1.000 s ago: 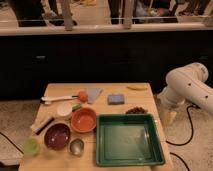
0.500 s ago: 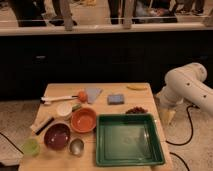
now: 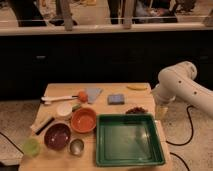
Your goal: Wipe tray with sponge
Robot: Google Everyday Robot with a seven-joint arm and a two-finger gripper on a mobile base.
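The white robot arm runs out of the right edge of the view, so its base is not seen. Its pincer hangs just beside the right side of the wooden desk, pale and blurred. The bottom edge of the view cuts off the front of the desk. A small dark red-brown thing just behind the large green rectangular plastic tray is too blurred to name. It is the same with the small flat yellow thing at the far side.

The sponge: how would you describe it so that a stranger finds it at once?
On the wooden table, whose right edge the gripper hangs beside, look behind the large green rectangular plastic tray. The small blue rectangular flat sponge lies there near the far edge. Unlike the grey-blue triangular cloth beside it, it is a plain blue rectangle.
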